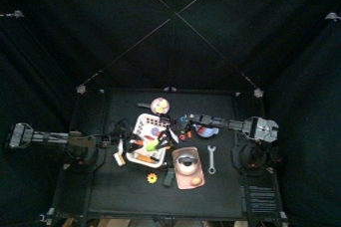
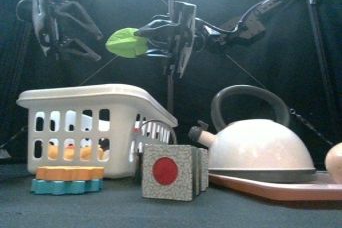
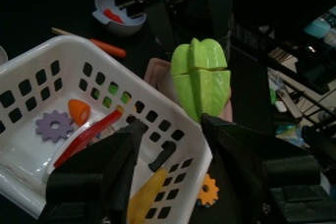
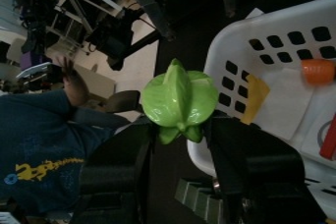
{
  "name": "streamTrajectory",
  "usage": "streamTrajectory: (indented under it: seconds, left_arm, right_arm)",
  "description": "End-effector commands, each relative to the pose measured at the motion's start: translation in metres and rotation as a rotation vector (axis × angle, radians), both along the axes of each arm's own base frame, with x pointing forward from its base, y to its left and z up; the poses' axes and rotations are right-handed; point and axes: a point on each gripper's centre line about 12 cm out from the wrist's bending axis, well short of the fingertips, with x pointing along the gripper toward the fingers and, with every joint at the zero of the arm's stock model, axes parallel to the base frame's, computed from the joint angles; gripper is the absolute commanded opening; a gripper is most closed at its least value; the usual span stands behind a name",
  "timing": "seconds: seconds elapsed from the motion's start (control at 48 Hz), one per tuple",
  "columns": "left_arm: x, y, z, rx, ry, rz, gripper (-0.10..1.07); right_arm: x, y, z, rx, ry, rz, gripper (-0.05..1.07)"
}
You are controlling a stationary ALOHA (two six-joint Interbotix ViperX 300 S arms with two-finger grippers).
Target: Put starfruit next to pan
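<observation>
High overhead, the top camera looks straight down, and the small black worktop (image 1: 170,196) sits tiny mid-frame with curtains all round. Down at the front edge, the second camera looks level across the surface, so the white slotted plastic basket (image 2: 91,122) and the white domed kettle (image 2: 263,144) loom near and large. The left wrist camera peers along its own arm at the same basket (image 3: 73,120), close up. The right wrist camera faces the basket's side (image 4: 282,66) and past the curtains, catching a person in a dark blue shirt (image 4: 53,159). All four views share that basket and the green ridged starfruit (image 2: 127,42).
</observation>
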Motion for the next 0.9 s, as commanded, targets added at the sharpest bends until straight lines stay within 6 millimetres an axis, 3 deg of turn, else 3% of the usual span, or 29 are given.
streamTrajectory:
  seconds: [0.0,0.208,0.5,0.688,0.875]
  left_arm:
    - [0.002,0.001,0.007,0.021,-0.019,-0.008,0.87]
    - [0.008,0.004,0.008,0.16,-0.041,-0.076,0.87]
    - [0.017,0.034,0.0,0.251,-0.035,-0.057,0.87]
    - [0.015,0.05,0.004,0.289,-0.089,-0.053,0.87]
    - [0.014,0.042,0.005,0.38,-0.151,-0.149,0.87]
  right_arm:
    - [-0.01,-0.003,0.026,-0.013,-0.053,-0.014,0.63]
    - [-0.035,-0.014,0.024,-0.007,-0.031,-0.08,0.63]
    - [-0.077,-0.062,0.021,0.001,-0.015,-0.362,0.64]
    - [-0.099,-0.1,0.005,-0.017,0.038,-0.586,0.64]
    - [-0.109,-0.126,-0.017,-0.046,0.11,-0.764,0.65]
